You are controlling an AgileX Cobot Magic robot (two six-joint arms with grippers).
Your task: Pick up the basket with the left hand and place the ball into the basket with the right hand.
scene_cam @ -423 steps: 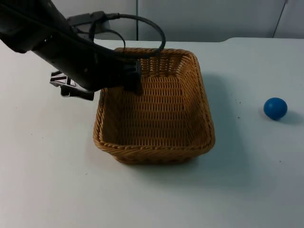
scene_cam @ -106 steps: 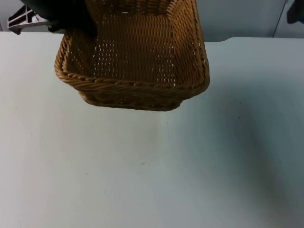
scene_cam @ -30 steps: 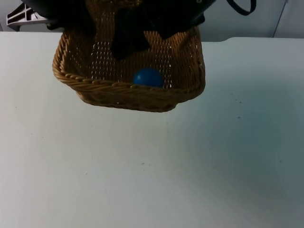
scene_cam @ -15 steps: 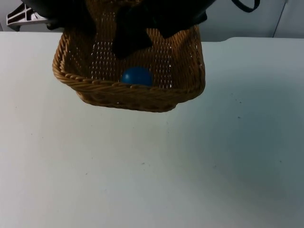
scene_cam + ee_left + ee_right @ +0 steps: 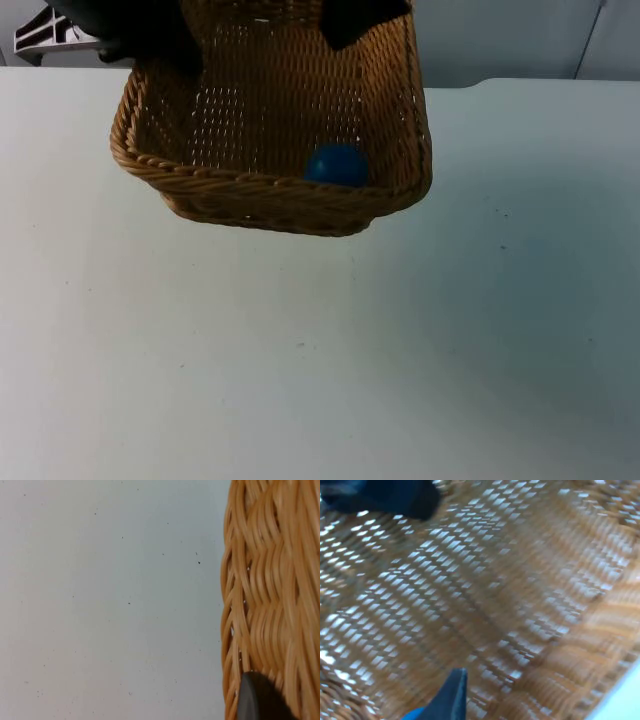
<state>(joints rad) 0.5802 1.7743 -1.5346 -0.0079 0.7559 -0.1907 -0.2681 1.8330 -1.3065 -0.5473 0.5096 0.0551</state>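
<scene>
The wicker basket (image 5: 270,195) hangs tilted above the table at the back, its open side toward the camera. My left gripper (image 5: 160,40) is shut on its left rim; in the left wrist view a black fingertip (image 5: 260,700) presses against the woven rim (image 5: 265,595). The blue ball (image 5: 336,165) lies loose inside, against the near wall, right of the middle. My right gripper (image 5: 362,18) is open above the basket's back right part, with nothing in it. In the right wrist view its fingertip (image 5: 451,695) stands over the woven floor (image 5: 510,580).
The white table (image 5: 320,350) spreads wide below and in front of the basket. A grey partition wall (image 5: 510,40) closes the back. A pale bracket (image 5: 45,32) sits at the back left, beside the left arm.
The ball rolled left, then back right along the near wall. My right gripper has drawn up and back out of the basket. The basket has stayed where it was.
</scene>
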